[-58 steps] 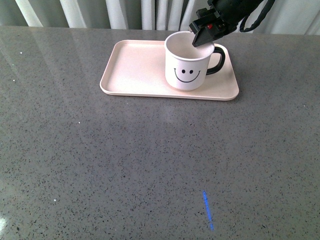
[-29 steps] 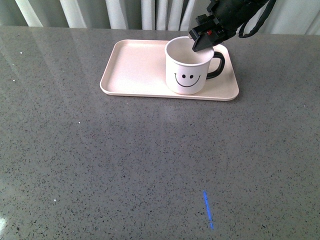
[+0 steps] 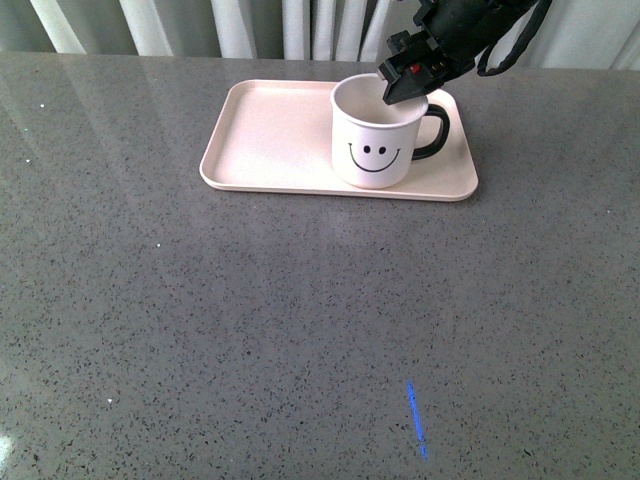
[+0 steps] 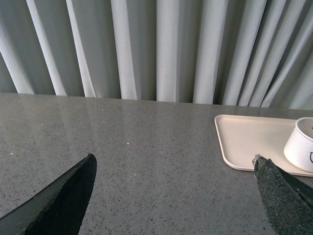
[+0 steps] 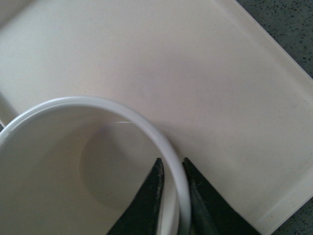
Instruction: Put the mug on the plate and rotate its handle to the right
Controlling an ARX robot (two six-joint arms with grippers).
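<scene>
The white mug (image 3: 372, 140) with a black smiley face stands upright on the right part of the pale pink plate (image 3: 270, 135). Its black handle (image 3: 436, 125) points to the right. My right gripper (image 3: 400, 80) is shut on the mug's far rim, one finger inside and one outside, as the right wrist view shows (image 5: 171, 166). There the mug's rim (image 5: 98, 105) and the plate (image 5: 195, 73) fill the picture. My left gripper (image 4: 176, 166) is open and empty over the bare table, left of the plate (image 4: 249, 137) and the mug (image 4: 301, 149).
A grey speckled table (image 3: 250, 320) carries the plate at its far side. Pale curtains (image 3: 250, 25) hang behind the table's far edge. A short blue mark (image 3: 415, 420) lies on the table near the front.
The mug has shifted slightly toward the front with my right gripper and settled on the plate. Over the last half second almost nothing has moved.
</scene>
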